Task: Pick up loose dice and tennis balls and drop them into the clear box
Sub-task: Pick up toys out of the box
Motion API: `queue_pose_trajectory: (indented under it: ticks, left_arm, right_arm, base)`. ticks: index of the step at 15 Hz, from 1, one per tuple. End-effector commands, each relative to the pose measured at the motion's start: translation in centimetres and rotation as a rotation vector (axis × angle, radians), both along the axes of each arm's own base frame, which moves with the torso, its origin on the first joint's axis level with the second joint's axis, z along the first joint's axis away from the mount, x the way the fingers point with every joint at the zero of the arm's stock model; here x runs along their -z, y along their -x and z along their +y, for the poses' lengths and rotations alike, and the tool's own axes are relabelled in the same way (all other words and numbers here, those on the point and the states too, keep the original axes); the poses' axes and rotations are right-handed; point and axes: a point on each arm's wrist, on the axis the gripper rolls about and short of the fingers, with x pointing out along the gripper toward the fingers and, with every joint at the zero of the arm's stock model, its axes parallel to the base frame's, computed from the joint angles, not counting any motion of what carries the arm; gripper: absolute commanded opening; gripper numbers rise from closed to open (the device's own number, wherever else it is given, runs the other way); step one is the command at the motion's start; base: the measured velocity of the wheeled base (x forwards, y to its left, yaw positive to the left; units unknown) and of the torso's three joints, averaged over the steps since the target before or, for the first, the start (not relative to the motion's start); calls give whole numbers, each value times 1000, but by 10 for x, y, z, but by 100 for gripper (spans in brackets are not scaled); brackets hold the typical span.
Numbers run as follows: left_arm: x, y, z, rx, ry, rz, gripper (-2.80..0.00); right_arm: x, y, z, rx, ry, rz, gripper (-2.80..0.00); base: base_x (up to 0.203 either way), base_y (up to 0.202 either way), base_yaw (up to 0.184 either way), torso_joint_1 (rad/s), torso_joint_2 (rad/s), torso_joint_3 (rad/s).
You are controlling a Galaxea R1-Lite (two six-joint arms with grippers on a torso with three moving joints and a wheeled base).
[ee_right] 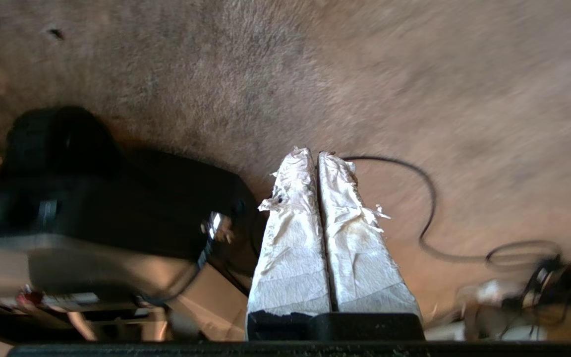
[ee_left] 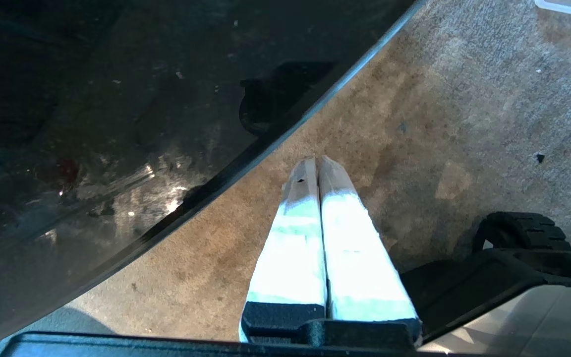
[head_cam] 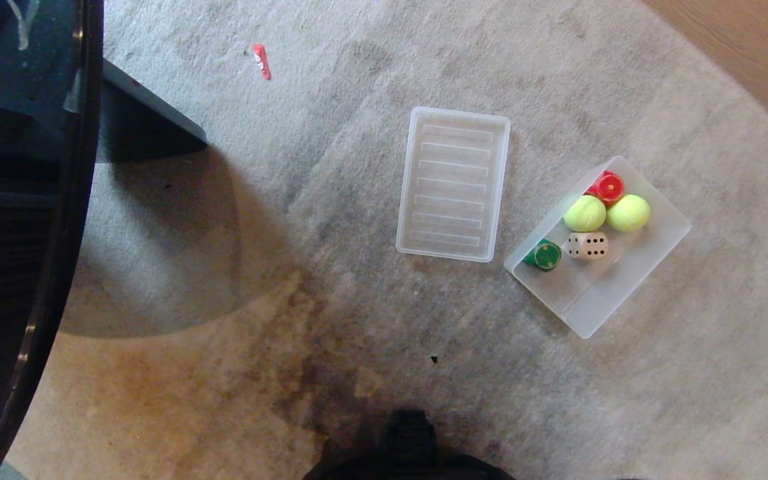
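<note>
Clear box: shallow rectangular tub of translucent whitish plastic, set askew on the grey, stained carpet, right of centre in the head view.

Contents: two matte yellow-green tennis balls touching side by side; a beige die with dark pips just below them; a red die at the far wall; a green die at the near-left wall. No yellow die can be made out.

Flat ribbed translucent lid: on the carpet just left of the box, apart from it.

Dark round glass counter: left edge of the head view.

Left claw: white-wrapped fingers pressed together, empty, beside the counter's rim above the carpet.

Right claw: frayed white-wrapped fingers closed together, empty, above the carpet near a black cable.
</note>
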Motion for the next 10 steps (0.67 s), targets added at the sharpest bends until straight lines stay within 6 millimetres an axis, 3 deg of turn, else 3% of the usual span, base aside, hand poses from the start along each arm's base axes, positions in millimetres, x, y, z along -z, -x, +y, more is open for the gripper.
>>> queue_pose_trajectory:
  ticks: [1,3,10]
  left_arm:
    - [0,0,0,-1,0,2,-280]
    - [0,0,0,-1,0,2,-280]
    - [0,0,0,-1,0,2,-280]
  right_arm:
    - [19,58,2,14,35,-224,-280]
    - [40,67,3,25,66,-204,-280]
    - [60,81,2,-51,122,-230,-280]
  base:
    - [0,0,0,0,0,0]
    - [0,0,0,0,0,0]
    - [0,0,0,0,0,0]
